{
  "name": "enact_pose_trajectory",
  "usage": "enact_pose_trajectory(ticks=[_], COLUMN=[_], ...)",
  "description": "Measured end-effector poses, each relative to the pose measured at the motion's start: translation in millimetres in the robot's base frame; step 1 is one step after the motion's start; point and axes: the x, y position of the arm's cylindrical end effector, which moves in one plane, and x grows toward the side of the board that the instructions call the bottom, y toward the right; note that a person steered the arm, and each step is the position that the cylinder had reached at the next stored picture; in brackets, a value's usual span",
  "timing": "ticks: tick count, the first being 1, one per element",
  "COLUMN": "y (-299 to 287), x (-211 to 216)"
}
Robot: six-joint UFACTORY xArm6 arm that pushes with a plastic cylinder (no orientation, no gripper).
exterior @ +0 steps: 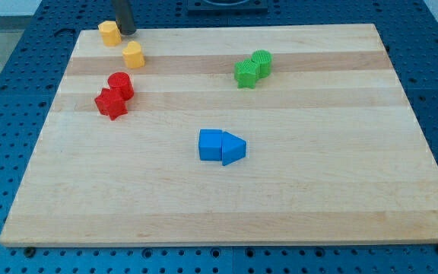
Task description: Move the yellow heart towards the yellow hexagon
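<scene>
A yellow block [109,33] that looks like the hexagon sits at the board's top left corner. A second yellow block [133,55], which looks like the heart, lies a little below and to its right, apart from it. My tip [126,33] stands at the board's top edge, just right of the hexagon and just above the heart. I cannot tell whether it touches either one.
A red cylinder [121,84] and a red star [111,103] sit together below the heart. A green cylinder [262,62] and a green star [245,73] are at the upper middle right. A blue cube [211,144] and a blue triangle [233,148] touch at the centre of the wooden board [318,190].
</scene>
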Motion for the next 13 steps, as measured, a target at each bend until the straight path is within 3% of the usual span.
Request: enact_pose_trajectory(ticks=[2, 3, 4, 5, 6, 7, 10, 13], y=[-24, 0, 63, 112, 106, 66, -43, -45], x=[0, 1, 13, 47, 84, 93, 91, 100])
